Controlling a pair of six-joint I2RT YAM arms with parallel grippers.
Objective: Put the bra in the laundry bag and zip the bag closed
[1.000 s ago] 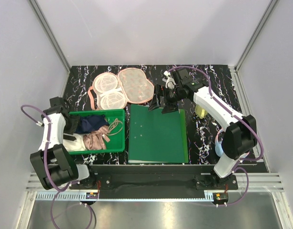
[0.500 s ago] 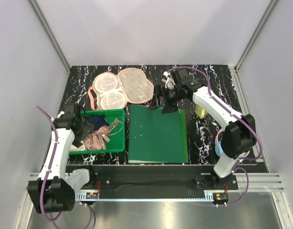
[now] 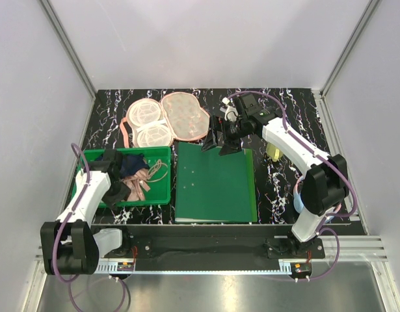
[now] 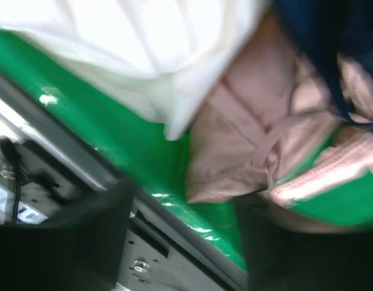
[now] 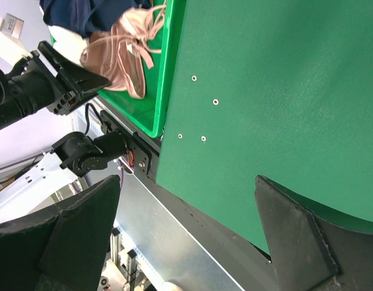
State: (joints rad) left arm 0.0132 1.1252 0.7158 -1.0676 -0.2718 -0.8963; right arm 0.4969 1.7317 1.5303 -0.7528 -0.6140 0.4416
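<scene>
Left claw (image 3: 118, 190) has swung across from the left end of the green bin (image 3: 159, 153) and now sits low over the bin's near half. One second ago it was over that end, with the arm folded back. Its fingers are half open and closing; the left wrist view shows one to each side of the bra (image 4: 235, 139), at the bra's near edge, with nothing gripped. That view is blurred, so contact with the fabric cannot be confirmed.

The bra lies bunched in the bin, beside the white cloth (image 4: 131, 54) and partly under the dark blue cloth (image 3: 128, 166). It has moved little, if at all.

Right claw (image 3: 220, 140) has not moved. It hangs wide and empty over the far edge of the green board (image 3: 216, 185).

The laundry bag (image 3: 185, 116) lies opened flat at the far left of the bench (image 3: 278, 104), just behind the bin.

Assessment: the approach is done and the pick is due next. The main risk is catching the blue cloth along with the bra. Bagging and zipping have not begun.
</scene>
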